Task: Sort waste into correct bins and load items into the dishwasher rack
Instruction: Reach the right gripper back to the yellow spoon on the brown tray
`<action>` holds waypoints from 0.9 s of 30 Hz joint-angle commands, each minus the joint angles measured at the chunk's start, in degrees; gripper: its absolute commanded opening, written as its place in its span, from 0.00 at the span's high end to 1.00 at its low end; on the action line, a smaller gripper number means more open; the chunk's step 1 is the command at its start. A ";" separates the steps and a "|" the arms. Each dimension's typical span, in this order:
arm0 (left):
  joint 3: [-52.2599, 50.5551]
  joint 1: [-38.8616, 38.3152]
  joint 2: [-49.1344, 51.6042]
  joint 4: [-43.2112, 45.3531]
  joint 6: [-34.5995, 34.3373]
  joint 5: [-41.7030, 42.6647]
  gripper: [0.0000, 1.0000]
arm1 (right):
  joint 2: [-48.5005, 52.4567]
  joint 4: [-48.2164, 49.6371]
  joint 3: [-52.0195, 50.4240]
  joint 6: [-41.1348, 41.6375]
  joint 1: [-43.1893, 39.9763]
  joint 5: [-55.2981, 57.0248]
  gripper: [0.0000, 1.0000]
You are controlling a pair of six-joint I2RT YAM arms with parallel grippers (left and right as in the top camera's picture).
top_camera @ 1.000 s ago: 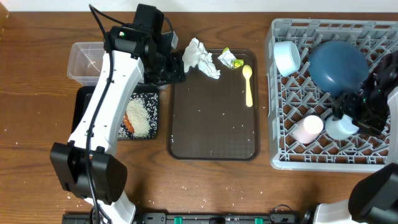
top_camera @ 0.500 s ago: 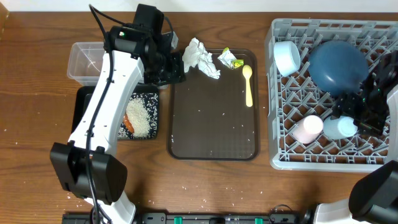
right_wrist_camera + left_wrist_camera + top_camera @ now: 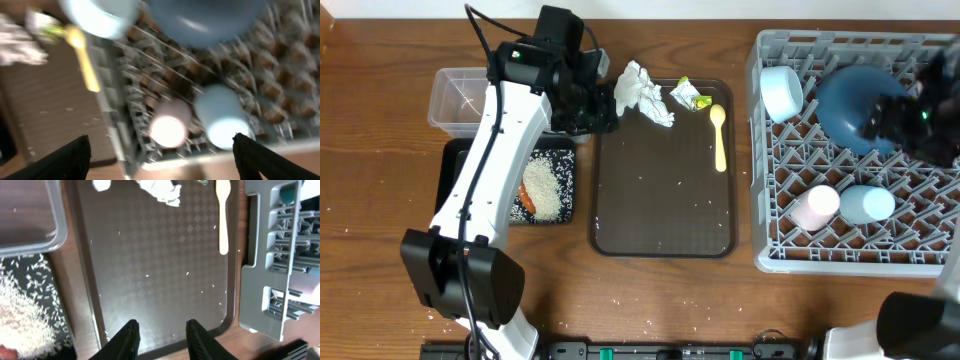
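The grey dishwasher rack [image 3: 766,160] holds the blue plate [image 3: 860,105], the white bowl [image 3: 782,92], a pink-and-white cup [image 3: 815,208] and a light-blue cup [image 3: 866,204] lying side by side. My right gripper [image 3: 910,115] hovers blurred over the plate, wide open and empty [image 3: 162,160]. On the brown tray [image 3: 665,210] lie the yellow spoon [image 3: 720,135], the wrapper [image 3: 690,96] and the crumpled napkin [image 3: 642,92]. My left gripper [image 3: 605,108] is at that tray's back left corner, beside the napkin, open with nothing between its fingers [image 3: 131,337].
A clear tub [image 3: 455,95] stands at the back left. In front of it the black tray [image 3: 572,190] carries rice [image 3: 548,185] and a carrot [image 3: 527,197]. Stray grains dot the brown tray and the table's front.
My right gripper has opened off the light-blue cup, leaving it in the rack beside the pink one, and has risen toward the back over the plate. The left arm has not moved.
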 commanded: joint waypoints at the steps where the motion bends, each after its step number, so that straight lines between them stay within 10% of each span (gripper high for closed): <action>1: 1.38 -2.16 -0.74 0.20 4.59 -1.38 0.64 | -1.09 0.28 4.74 -1.05 6.54 -1.29 0.10; 17: 1.38 -5.07 -0.74 -1.44 -19.21 -24.22 0.57 | 8.09 15.19 5.07 12.50 30.40 4.59 0.23; 27: 1.38 1.38 -0.74 -2.49 -19.52 -22.71 0.51 | 25.24 26.99 5.09 16.85 35.41 14.40 0.28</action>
